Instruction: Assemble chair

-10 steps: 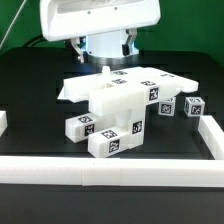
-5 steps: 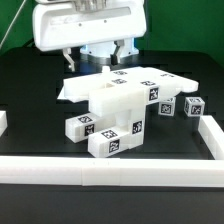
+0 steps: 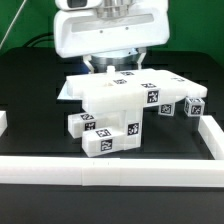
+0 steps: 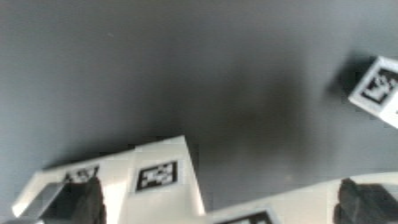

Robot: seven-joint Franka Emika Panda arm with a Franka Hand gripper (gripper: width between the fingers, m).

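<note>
Left rail: we see a short border rail (image 3: 3, 122) at the exterior view's left edge, where it was a second ago.
Leg blocks: the tagged leg blocks (image 3: 100, 133) under the seat may lie a touch further toward the exterior view's left than before. The shift is too slight for us to be sure.
Chair: the partly built chair (image 3: 118, 95) lies in the middle of the black surface (image 3: 30, 70), its flat slab uppermost, held by nothing.
Tool: the tool (image 3: 115, 68) has shifted only slightly sideways over the chair, and it sits lower. Its white housing (image 3: 108, 30) now fills more of the frame.
Jaws: spread wide with nothing clamped. In the wrist view the dark fingertips (image 4: 71, 200) flank a tagged white face below them without pinching it.
Loose blocks: two loose tagged blocks (image 3: 193, 104) lie just beside the chair on the exterior view's right, unmoved.
Right rail: a long border rail (image 3: 212, 135) closes that side.
Meaning: we judge this a push of the chair toward the front rail with open jaws.
</note>
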